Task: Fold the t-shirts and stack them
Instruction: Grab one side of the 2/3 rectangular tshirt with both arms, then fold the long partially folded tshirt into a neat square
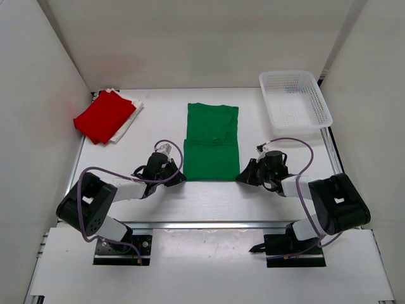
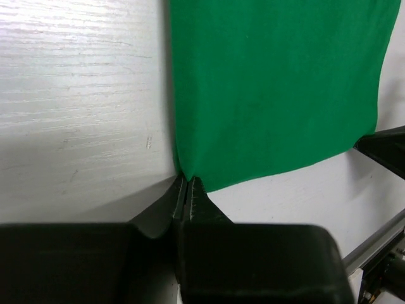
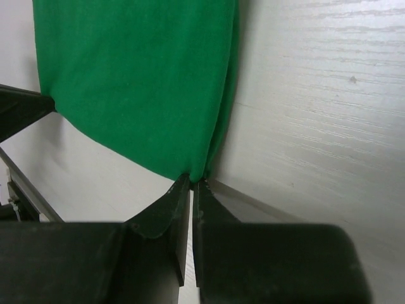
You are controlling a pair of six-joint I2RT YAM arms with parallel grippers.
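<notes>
My left gripper point(image 2: 188, 181) is clamped on a corner of the green t-shirt point(image 2: 272, 82), the cloth spreading ahead. My right gripper point(image 3: 192, 183) pinches the other near corner.

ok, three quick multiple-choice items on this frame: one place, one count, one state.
1. Where is the basket? A far left; B far right; C centre.
2. How many shirts are visible? A two; B three; C four.
3. Both arms' jaws? A wide open; B shut on the basket; C shut on the green shirt.
Answers: B, it sits in the far-right corner; B, the green shirt in the middle plus a red shirt stacked on a white shirt; C, each wrist view shows a near corner pinched.
</notes>
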